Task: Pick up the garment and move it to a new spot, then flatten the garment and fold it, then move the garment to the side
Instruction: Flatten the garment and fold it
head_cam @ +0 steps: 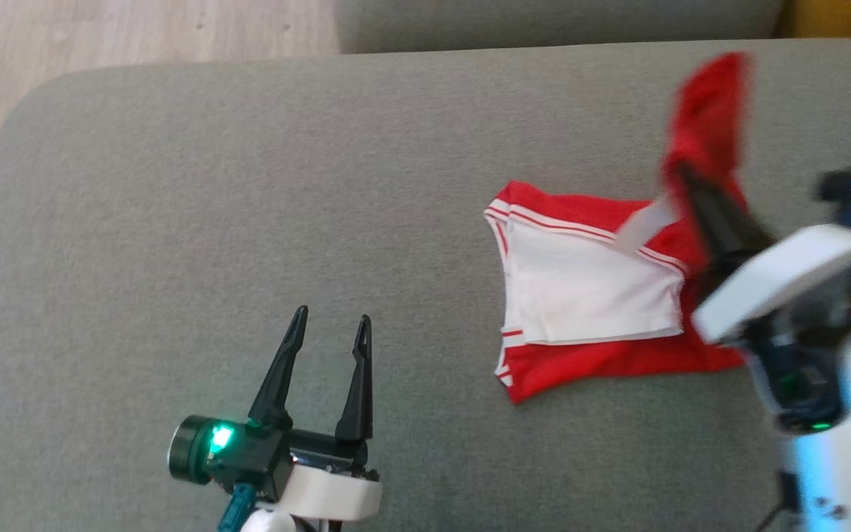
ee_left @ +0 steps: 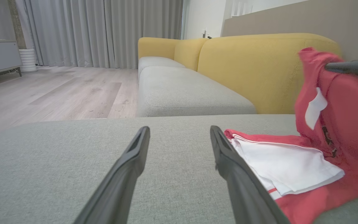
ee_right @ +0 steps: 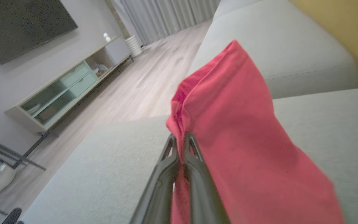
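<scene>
Pinching a red fold of the garment [head_cam: 588,288], my right pincer [head_cam: 680,176] has its two fingers pressed together on the cloth, and that fold stands up off the grey sofa cushion [head_cam: 248,185]. The rest of the garment lies flat on the cushion, out toward 3 o'clock in the head view and at about 2 o'clock from my left pincer [head_cam: 331,316].

I judge the cloth to be light, soft and limp. It will sag from whatever point I hold and will not keep a shape by itself. It is not fragile, but such thin fabric could slide out of a narrow pinch if I tug sideways. The best places to grip look like the edges and corners, where the layers bunch. The striped hem [head_cam: 498,214] on the garment's 9 o'clock side seems a fair place for my free pincer.

My right arm's pale forearm [head_cam: 780,273] comes in from 4 o'clock, blurred, with the fingers aimed toward 11 o'clock. My left pincer sits at 7 o'clock with its fingers spread wide and nothing between them. It points to 12 o'clock, low over bare cushion, apart from the cloth.
</scene>
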